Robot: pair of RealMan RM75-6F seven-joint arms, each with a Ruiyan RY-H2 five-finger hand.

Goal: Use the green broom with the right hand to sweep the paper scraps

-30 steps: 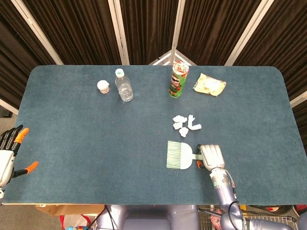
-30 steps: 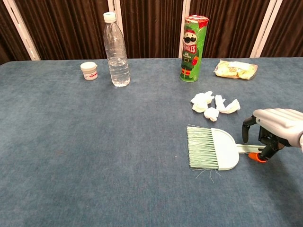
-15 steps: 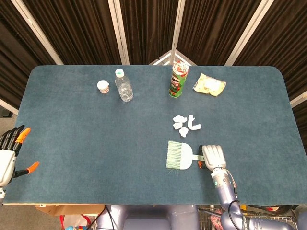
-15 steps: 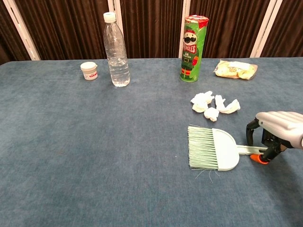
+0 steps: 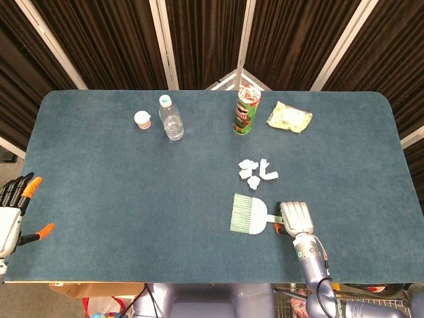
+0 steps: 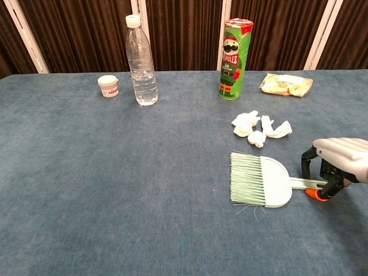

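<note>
The pale green broom [image 5: 248,214] [image 6: 261,181] lies flat on the blue table, bristles pointing left and handle pointing right. My right hand [image 5: 295,217] [image 6: 339,161] sits over the handle's end with its fingers curled down around it. A small heap of white paper scraps [image 5: 257,171] [image 6: 259,127] lies just beyond the broom head, apart from it. My left hand [image 5: 13,212] hangs off the table's left edge in the head view, fingers spread and holding nothing.
At the back stand a green Pringles can [image 5: 247,109] [image 6: 234,50], a clear water bottle [image 5: 171,118] [image 6: 141,62] and a small white jar [image 5: 142,120] [image 6: 108,86]. A yellow snack bag [image 5: 289,117] [image 6: 286,84] lies right of the can.
The right hand has slid a little to the right and nearer the table's front edge, and the broom has shifted right with it. The scraps and the left hand stayed put.
</note>
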